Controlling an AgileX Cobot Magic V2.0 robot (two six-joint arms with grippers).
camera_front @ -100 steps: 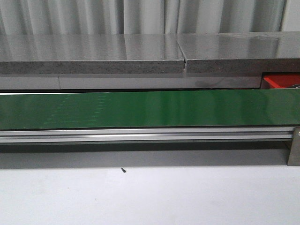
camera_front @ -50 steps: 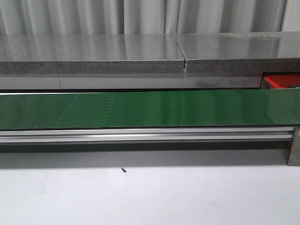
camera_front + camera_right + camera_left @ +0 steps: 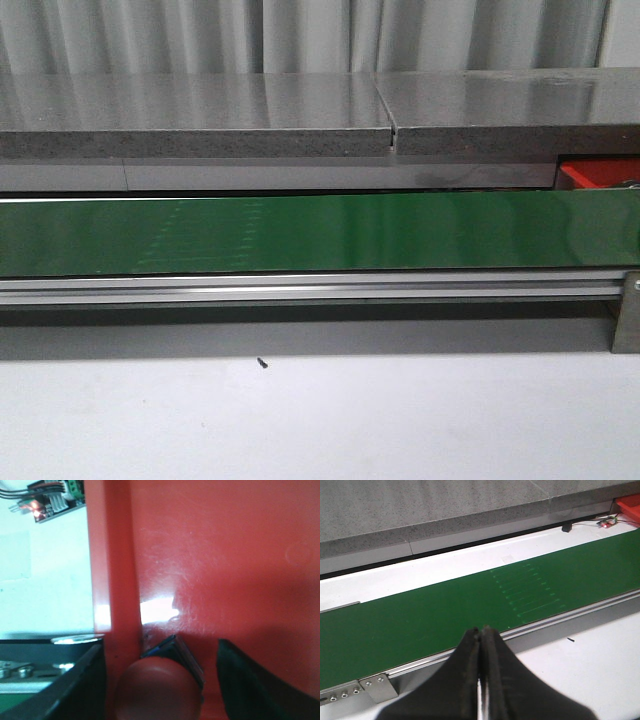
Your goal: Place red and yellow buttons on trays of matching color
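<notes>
One green conveyor belt [image 3: 300,235] runs lengthwise left to right across the white tabletop [image 3: 320,420]. Left gripper [image 3: 481,636] hangs over the belt's near rail, fingers pressed together on nothing. Far right, behind the belt's end, the red tray [image 3: 598,173] peeks in. There the right gripper [image 3: 160,652] is spread wide, and a red button [image 3: 157,690] sits between its fingers on the tray floor beside the rim; contact unclear.
</notes>
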